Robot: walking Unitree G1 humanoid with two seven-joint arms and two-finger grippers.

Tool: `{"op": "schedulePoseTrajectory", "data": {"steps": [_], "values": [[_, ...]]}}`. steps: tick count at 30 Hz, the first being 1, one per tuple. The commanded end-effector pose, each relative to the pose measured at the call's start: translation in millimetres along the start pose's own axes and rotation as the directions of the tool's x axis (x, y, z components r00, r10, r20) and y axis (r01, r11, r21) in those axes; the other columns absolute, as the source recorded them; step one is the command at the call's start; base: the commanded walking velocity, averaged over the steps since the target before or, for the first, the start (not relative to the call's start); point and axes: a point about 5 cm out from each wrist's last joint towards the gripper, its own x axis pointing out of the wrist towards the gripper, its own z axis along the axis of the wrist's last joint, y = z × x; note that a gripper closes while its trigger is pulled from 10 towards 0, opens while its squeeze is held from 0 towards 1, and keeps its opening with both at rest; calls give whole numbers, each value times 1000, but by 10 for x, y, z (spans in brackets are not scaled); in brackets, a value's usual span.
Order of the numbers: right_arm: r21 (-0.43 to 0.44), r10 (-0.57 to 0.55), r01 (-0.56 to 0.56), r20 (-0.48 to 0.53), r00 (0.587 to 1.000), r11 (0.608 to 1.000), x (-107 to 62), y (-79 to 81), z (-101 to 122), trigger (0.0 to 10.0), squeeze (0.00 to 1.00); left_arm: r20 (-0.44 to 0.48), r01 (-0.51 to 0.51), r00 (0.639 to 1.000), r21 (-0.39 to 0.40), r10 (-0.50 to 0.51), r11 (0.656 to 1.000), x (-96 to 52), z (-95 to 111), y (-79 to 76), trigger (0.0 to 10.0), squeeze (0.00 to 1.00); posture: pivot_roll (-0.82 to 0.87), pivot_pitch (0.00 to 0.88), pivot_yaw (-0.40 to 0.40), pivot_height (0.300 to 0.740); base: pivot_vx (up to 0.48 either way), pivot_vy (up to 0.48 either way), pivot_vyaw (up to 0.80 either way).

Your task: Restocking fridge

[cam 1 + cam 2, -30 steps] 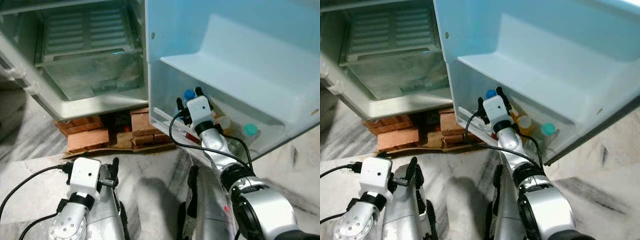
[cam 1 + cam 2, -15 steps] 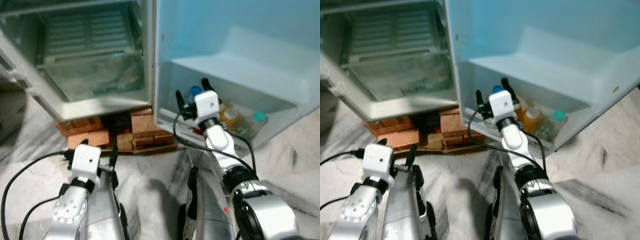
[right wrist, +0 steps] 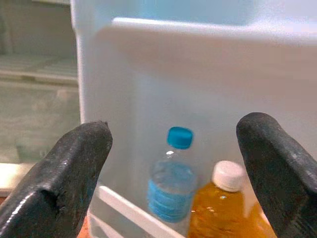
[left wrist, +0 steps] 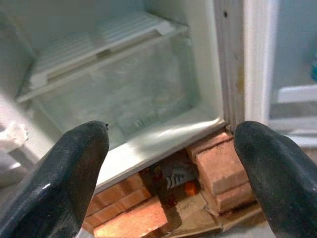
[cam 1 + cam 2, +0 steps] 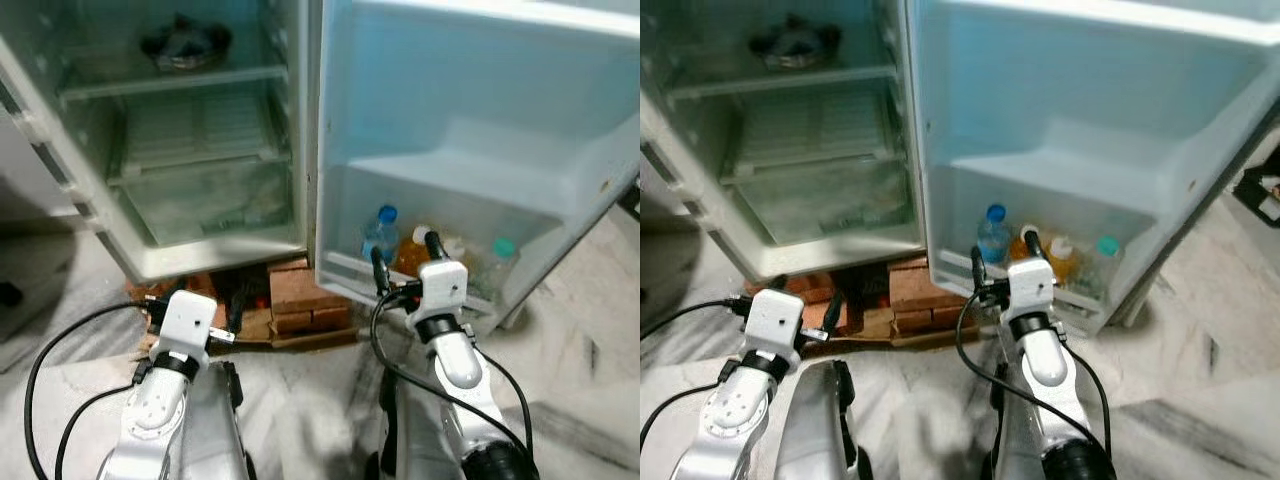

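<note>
Restocking looks well along: a clear blue-capped water bottle [image 5: 379, 233], an orange white-capped juice bottle [image 5: 411, 252] and a teal-capped bottle [image 5: 497, 262] stand upright along the white fridge door's bottom rack [image 5: 345, 267], while the right gripper [image 5: 404, 267] and left gripper [image 5: 193, 296] both gape wide, holding nothing.

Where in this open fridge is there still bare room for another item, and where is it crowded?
The ribbed middle shelf is bare, between the dark item on the shelf above and the crisper cover below. The lower door bin is crowded: blue-capped bottle, orange bottle and teal-capped container side by side.
</note>
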Motion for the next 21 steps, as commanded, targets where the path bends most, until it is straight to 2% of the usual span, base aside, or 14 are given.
{"op": "schedulePoseTrajectory", "data": {"steps": [1,3,8,14,21], "values": [[20,-5,5,4,1000,1000,-21,-27,52,10000,0,-7,-15,1000,-11,15,1000,29,-21,36,10000,0,47,0,20,522,0,0,0],[26,-21,20,10,1000,999,-51,-53,98,10000,0,24,-12,1000,4,12,1000,106,19,35,10000,0,41,0,30,527,0,0,0],[30,-29,29,13,999,999,14,-35,166,10000,0,67,-10,998,9,10,1000,245,95,45,10000,0,27,0,36,557,0,0,0],[30,-24,24,1,1000,999,-11,-35,208,10000,0,73,14,997,5,-15,1000,274,78,9,10000,0,15,0,29,597,0,0,0],[45,-50,52,-50,997,998,-85,-101,123,10000,0,70,25,997,-3,-24,1000,268,45,-29,10000,0,4,0,23,637,0,0,0]]}}
